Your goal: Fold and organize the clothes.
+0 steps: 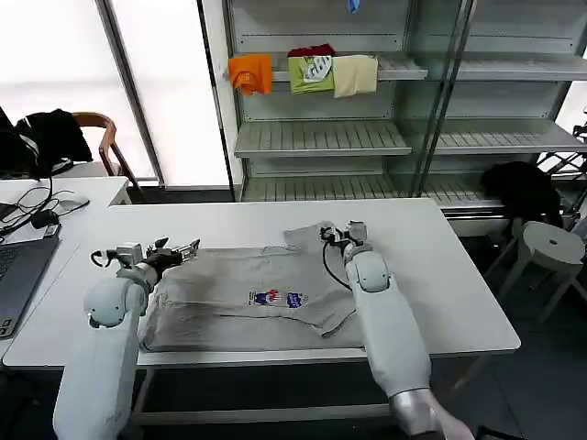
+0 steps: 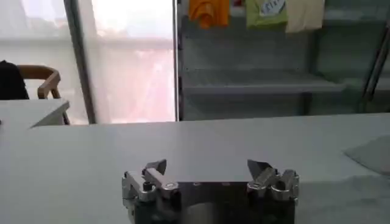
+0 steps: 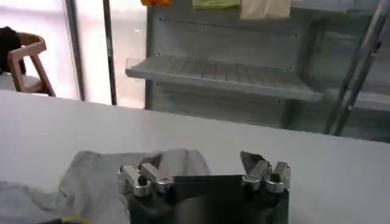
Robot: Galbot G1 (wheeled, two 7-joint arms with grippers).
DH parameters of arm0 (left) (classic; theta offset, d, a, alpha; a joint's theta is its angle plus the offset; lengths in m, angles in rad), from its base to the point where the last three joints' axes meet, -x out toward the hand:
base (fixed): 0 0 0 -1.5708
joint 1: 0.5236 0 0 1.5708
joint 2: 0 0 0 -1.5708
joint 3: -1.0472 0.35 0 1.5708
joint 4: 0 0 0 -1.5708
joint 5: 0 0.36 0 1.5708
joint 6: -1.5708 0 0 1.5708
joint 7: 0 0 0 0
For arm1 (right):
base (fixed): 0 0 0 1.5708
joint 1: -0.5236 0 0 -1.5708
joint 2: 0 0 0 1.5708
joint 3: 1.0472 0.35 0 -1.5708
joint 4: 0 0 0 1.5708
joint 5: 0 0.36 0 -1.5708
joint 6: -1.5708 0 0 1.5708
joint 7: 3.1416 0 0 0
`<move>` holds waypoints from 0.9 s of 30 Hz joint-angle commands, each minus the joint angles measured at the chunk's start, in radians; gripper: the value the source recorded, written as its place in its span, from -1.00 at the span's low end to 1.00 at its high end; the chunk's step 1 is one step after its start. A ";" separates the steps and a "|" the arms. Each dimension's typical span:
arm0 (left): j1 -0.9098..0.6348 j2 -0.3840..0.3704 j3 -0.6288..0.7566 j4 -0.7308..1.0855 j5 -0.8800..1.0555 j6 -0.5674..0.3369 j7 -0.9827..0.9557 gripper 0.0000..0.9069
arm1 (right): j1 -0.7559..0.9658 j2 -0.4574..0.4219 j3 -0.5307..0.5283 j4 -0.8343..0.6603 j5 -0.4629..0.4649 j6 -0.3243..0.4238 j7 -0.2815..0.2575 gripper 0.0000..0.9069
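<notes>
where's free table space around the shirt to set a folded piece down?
Bare table right of the grey shirt, out to the right edge; also the far strip between shirt and shelving. Crowded: the left side, with the left pincer and laptop; the right pincer sits at the shirt's far corner.

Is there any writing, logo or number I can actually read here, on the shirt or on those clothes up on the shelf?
Nothing here can be read as text.
Grey shirt on the table: a small red and blue chest print, too small to read.
Green garment on the shelf: a white patch with dark marks, too blurred to read.
</notes>
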 commanded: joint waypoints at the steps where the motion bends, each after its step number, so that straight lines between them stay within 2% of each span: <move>1: -0.070 -0.004 0.020 0.134 0.082 -0.001 0.019 1.00 | 0.069 0.049 -0.002 -0.164 0.035 0.049 -0.005 0.82; 12: -0.081 0.003 0.010 0.195 0.120 -0.014 0.018 1.00 | 0.059 0.049 -0.009 -0.153 0.040 0.037 -0.011 0.82; 13: -0.082 0.003 0.009 0.202 0.127 -0.016 0.018 1.00 | 0.056 0.049 -0.010 -0.153 0.036 0.037 -0.014 0.78; 14: -0.084 0.003 0.007 0.213 0.130 -0.019 0.018 1.00 | 0.051 0.049 -0.012 -0.151 0.032 0.036 -0.018 0.60; 15: -0.084 0.003 0.007 0.218 0.130 -0.020 0.018 0.73 | 0.048 0.049 -0.013 -0.149 0.030 0.035 -0.020 0.18; 16: -0.084 0.004 0.006 0.224 0.133 -0.023 0.018 0.73 | 0.043 0.049 -0.014 -0.146 0.026 0.034 -0.023 -0.04; 17: -0.083 0.004 0.005 0.229 0.133 -0.025 0.020 0.09 | 0.039 0.049 -0.014 -0.142 0.023 0.032 -0.029 -0.27; 18: -0.083 0.005 0.005 0.230 0.133 -0.026 0.021 -0.27 | 0.034 0.049 -0.016 -0.136 0.022 0.031 -0.034 -0.93; 19: -0.081 0.006 0.005 0.232 0.134 -0.028 0.023 -0.36 | 0.029 0.049 -0.017 -0.130 0.019 0.029 -0.041 -1.00; 20: -0.080 0.007 0.006 0.232 0.133 -0.029 0.026 -0.60 | 0.023 0.049 -0.017 -0.123 0.017 0.026 -0.046 -1.00; 22: -0.079 0.006 0.006 0.233 0.138 -0.028 0.031 -0.89 | 0.018 0.049 -0.016 -0.114 0.018 0.020 -0.049 -1.00; 24: -0.077 0.005 0.007 0.231 0.143 -0.026 0.036 -0.98 | 0.012 0.049 -0.016 -0.105 0.017 0.013 -0.060 -1.00; 27: -0.074 0.004 0.006 0.226 0.142 -0.025 0.045 -0.98 | 0.005 0.049 -0.015 -0.090 0.018 0.004 -0.064 -1.00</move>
